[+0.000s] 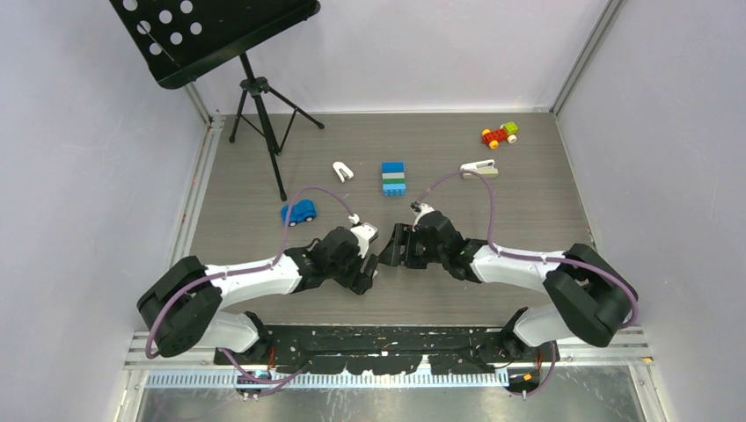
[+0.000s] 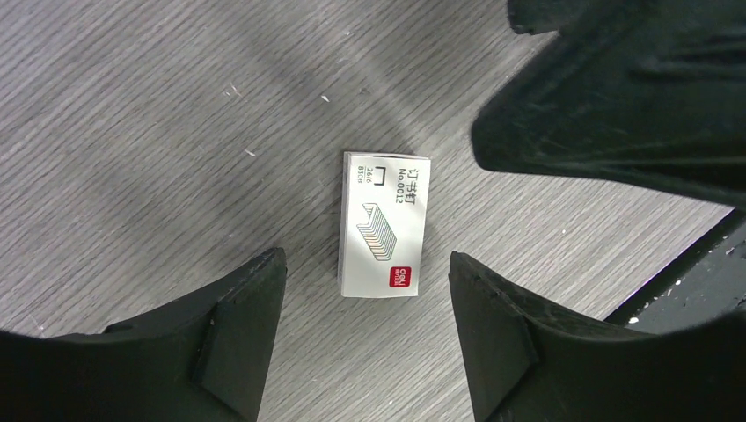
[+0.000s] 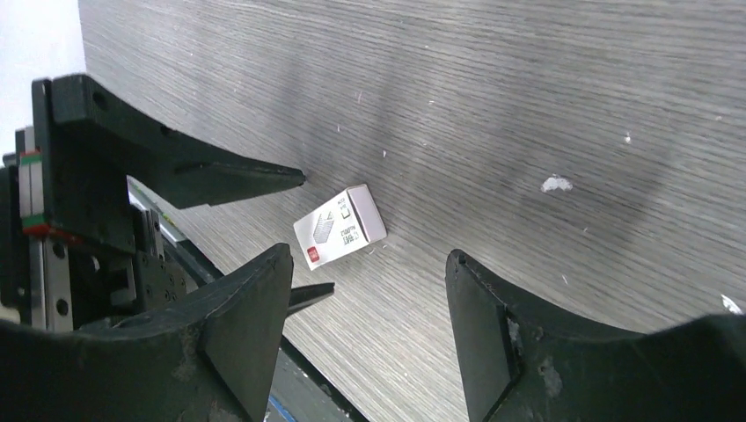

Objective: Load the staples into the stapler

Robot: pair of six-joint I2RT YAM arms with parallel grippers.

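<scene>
A tiny white staple box with a red mark (image 2: 384,224) lies flat on the table, closed, just ahead of my open, empty left gripper (image 2: 365,264). It also shows in the right wrist view (image 3: 340,227), ahead of my open, empty right gripper (image 3: 368,259). No loose staple strip is in view. In the top view the left gripper (image 1: 368,264) and the right gripper (image 1: 393,251) face each other at the table's near middle, and they hide the box. The stapler (image 1: 479,167), white on a beige base, lies far back right, away from both grippers.
A blue toy car (image 1: 299,212) sits left of the grippers. A white clip-like piece (image 1: 342,170) and a blue-green brick stack (image 1: 393,178) lie behind them. A red-yellow brick car (image 1: 499,134) is at the back right. A music stand (image 1: 255,97) stands at the back left.
</scene>
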